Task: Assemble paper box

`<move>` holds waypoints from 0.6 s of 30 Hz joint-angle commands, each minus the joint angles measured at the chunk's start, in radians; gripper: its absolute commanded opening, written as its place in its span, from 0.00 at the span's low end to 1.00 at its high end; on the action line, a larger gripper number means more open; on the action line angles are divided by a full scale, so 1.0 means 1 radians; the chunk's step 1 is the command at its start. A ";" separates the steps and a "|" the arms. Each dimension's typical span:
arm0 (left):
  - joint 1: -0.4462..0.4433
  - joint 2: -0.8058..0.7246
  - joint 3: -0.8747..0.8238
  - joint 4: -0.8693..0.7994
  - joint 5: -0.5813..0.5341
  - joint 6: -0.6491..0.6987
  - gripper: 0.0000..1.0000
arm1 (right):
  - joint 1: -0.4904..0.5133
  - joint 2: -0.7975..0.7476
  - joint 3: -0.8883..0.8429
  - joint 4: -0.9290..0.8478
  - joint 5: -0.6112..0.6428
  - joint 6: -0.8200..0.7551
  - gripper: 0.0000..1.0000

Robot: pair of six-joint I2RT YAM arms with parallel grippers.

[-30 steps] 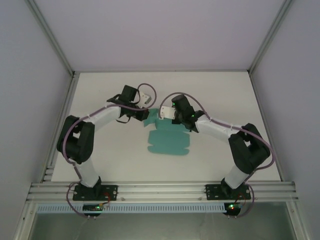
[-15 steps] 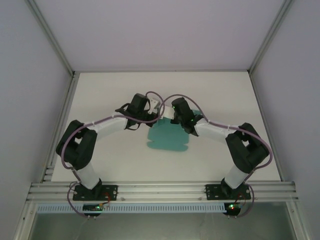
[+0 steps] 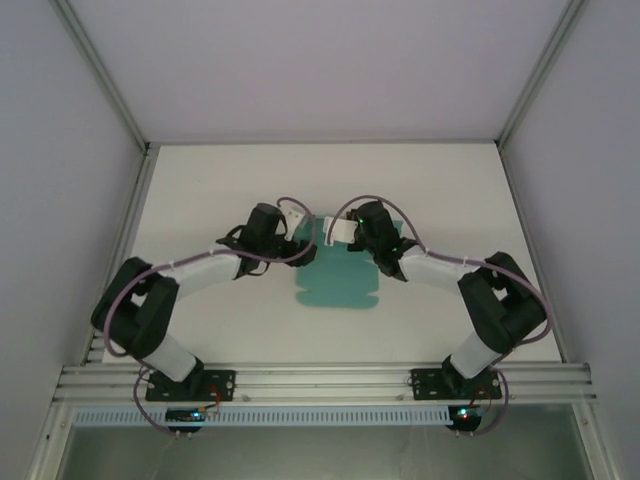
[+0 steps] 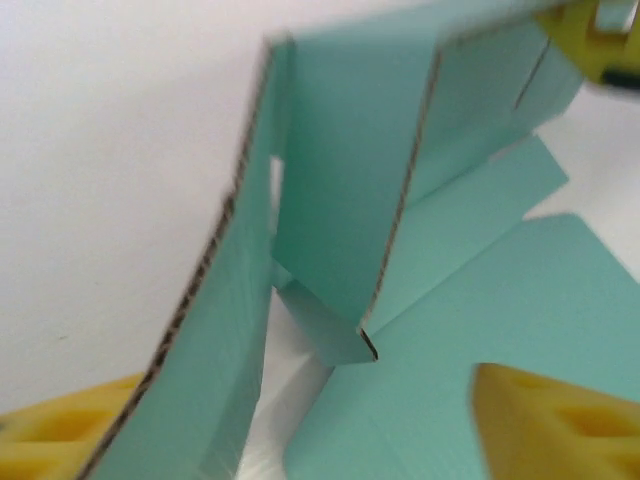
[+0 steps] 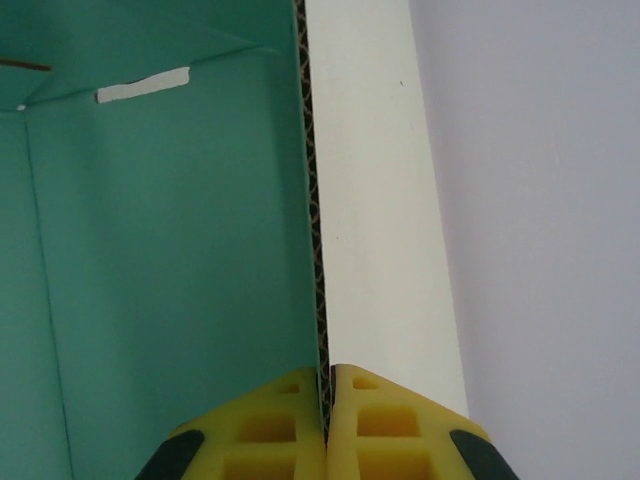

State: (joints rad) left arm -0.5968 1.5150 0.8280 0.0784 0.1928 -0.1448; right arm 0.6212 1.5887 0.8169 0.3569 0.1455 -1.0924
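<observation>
Pinching a raised panel of the paper box [image 5: 160, 250], my right gripper [image 5: 326, 405] has its two yellow pads [image 5: 270, 435] pressed together on the panel's corrugated edge, with only the card's thickness between them. Left of that edge, as my right wrist camera sees it, is the teal inner face, with a small slot cut near a fold. Right of it the white table top, beyond the panel, runs straight away from my fingertips.

My left gripper [image 4: 300, 410] stands with its pads wide apart, one at the lower left and one at the lower right of its wrist view, closed on nothing. Upright teal flaps rise between them. A tall one stands just beside the lower-left pad, its brown corrugated edge leaning toward it, and a second, folded panel sits farther out in the middle of the gap. Whether the tall flap touches that pad I cannot tell, as the close view is blurred. Beyond the lower-right pad the sheet lies flat.

From above, both grippers sit over the far end of the box, fingertips pointing at each other and near together, with the lifted panels between them. The rest of the die-cut sheet lies flat on the white table [image 3: 200, 190], just on the base side of my fingers, between my two arms.
</observation>
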 commanded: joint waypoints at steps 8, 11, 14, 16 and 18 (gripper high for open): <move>0.142 -0.294 -0.118 -0.070 -0.197 -0.162 0.99 | 0.069 0.069 -0.051 0.211 0.080 -0.306 0.00; 0.246 -0.271 -0.125 -0.082 -0.187 -0.235 1.00 | 0.064 0.099 -0.054 0.313 0.079 -0.338 0.00; 0.319 -0.180 -0.096 -0.070 -0.150 -0.257 1.00 | 0.058 0.142 -0.070 0.467 0.047 -0.390 0.00; 0.330 -0.102 -0.061 -0.042 -0.116 -0.201 1.00 | 0.058 0.171 -0.071 0.512 0.025 -0.410 0.00; 0.326 -0.028 -0.027 -0.017 -0.039 -0.142 1.00 | 0.055 0.197 -0.052 0.507 0.026 -0.412 0.00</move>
State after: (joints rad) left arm -0.2657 1.4193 0.7490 0.0383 0.0551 -0.3363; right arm 0.6815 1.7473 0.7578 0.7715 0.1864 -1.4425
